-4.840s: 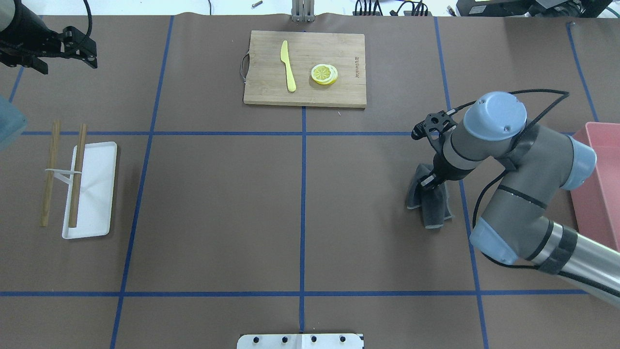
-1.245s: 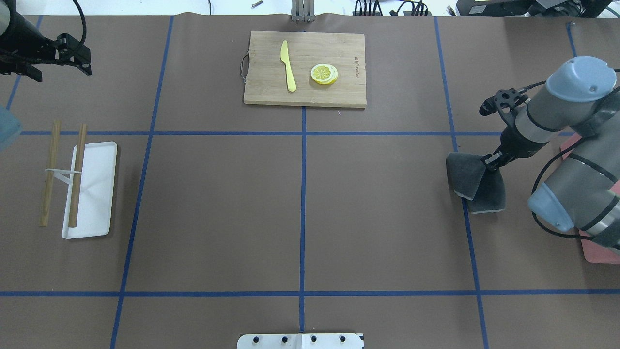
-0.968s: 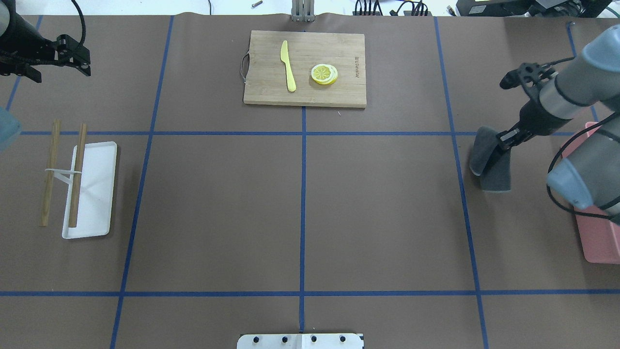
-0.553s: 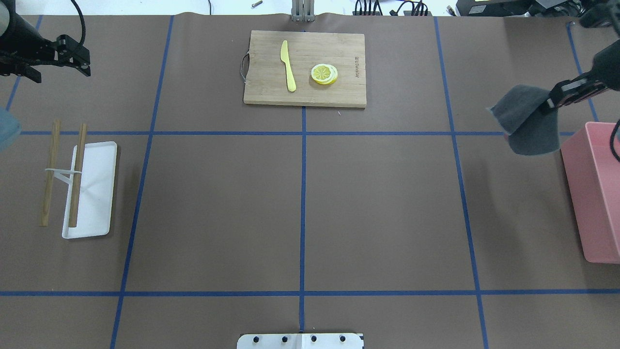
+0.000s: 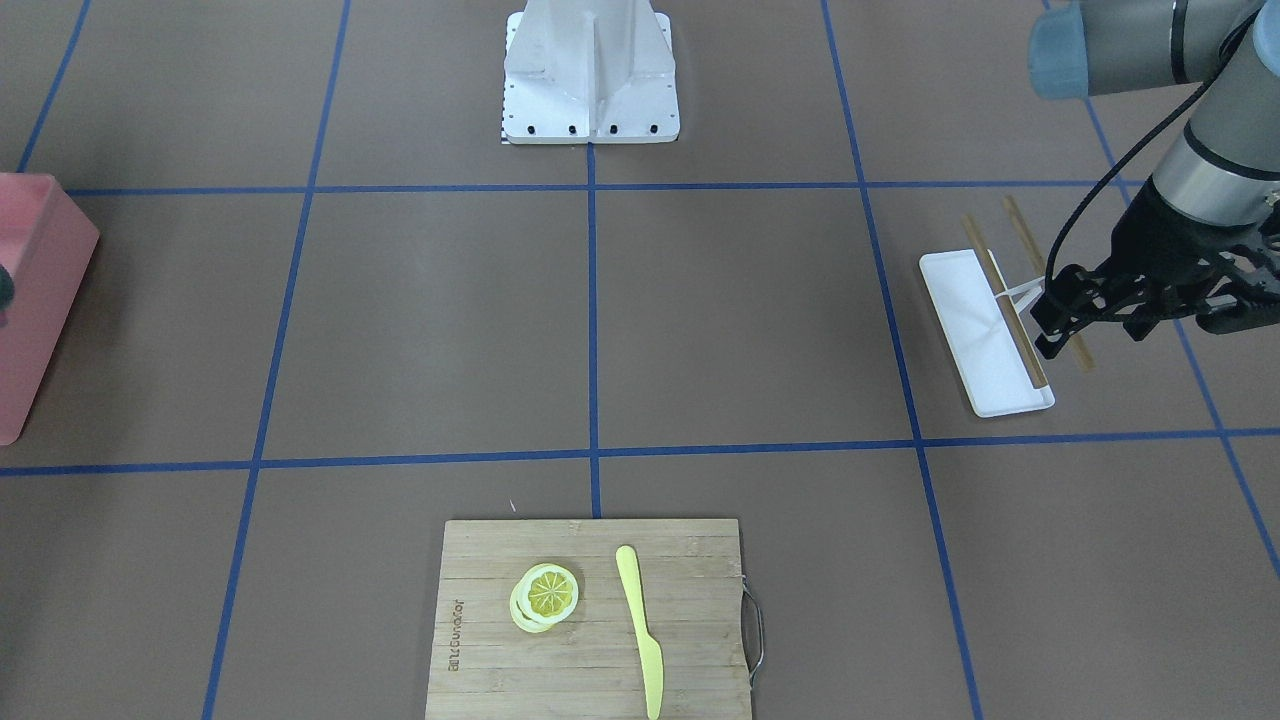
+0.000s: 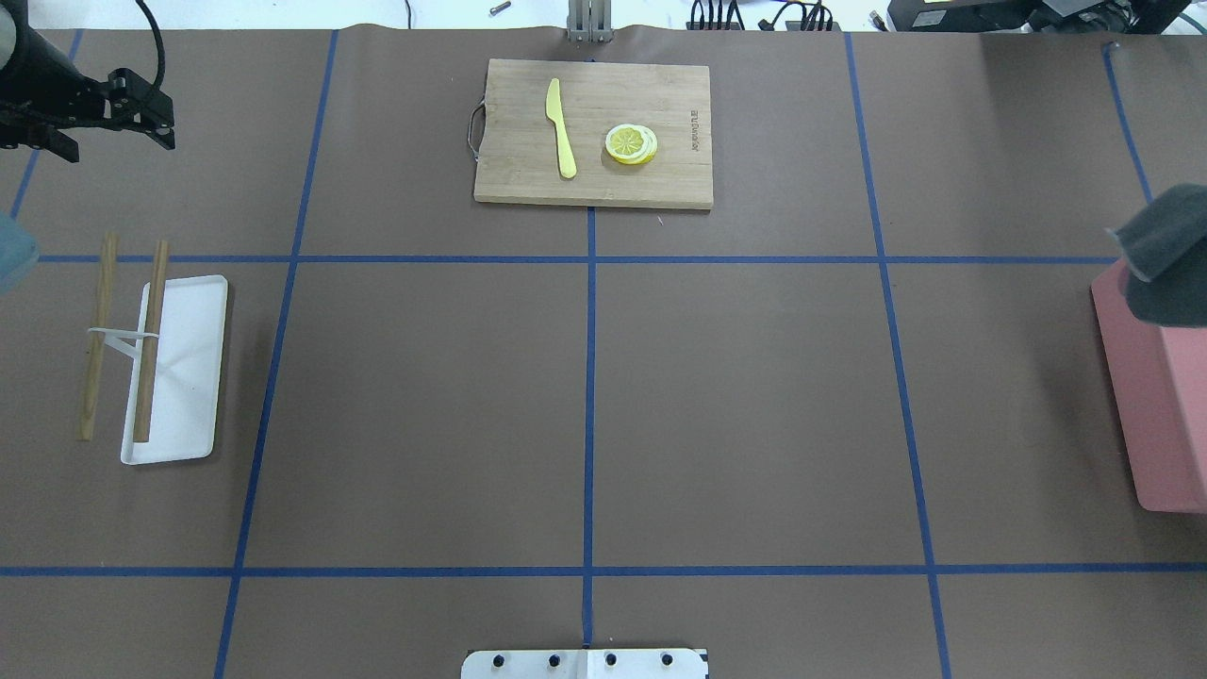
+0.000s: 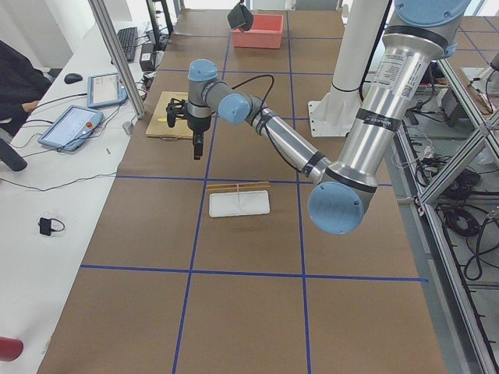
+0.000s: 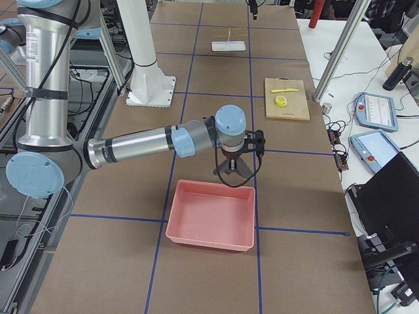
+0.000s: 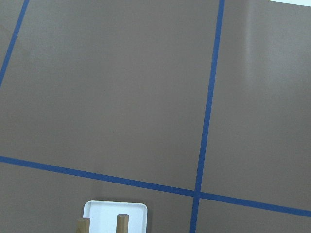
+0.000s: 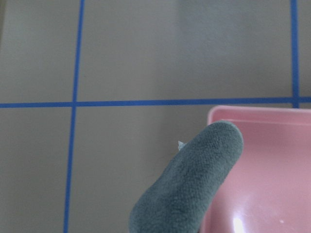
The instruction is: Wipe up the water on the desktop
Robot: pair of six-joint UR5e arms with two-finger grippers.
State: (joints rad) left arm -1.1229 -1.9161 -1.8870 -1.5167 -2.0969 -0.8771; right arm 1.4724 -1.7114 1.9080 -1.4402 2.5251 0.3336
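Note:
The brown desktop (image 6: 754, 396) with its blue tape grid shows no water that I can make out. A grey cloth (image 6: 1167, 253) hangs at the right edge of the overhead view, over the rim of the pink bin (image 6: 1146, 405). The right wrist view shows it (image 10: 194, 179) over the bin's corner (image 10: 265, 160). My right gripper (image 8: 237, 157) shows in the exterior right view, above the cloth (image 8: 233, 169); I cannot tell its state. My left gripper (image 6: 158, 115) is open and empty, above the far left of the table, and also shows from the front (image 5: 1048, 322).
A bamboo cutting board (image 6: 509, 179) with a yellow knife (image 6: 562, 127) and lemon slices (image 6: 631, 143) lies at the far middle. A white tray (image 6: 189, 377) with two wooden sticks (image 6: 149, 339) lies at the left. The robot's base plate (image 6: 585, 664) is at the near edge.
The right arm has lifted the grey cloth off the desktop and carried it right and away, to the right edge of the overhead view, to above the pink bin. The left gripper has barely moved.

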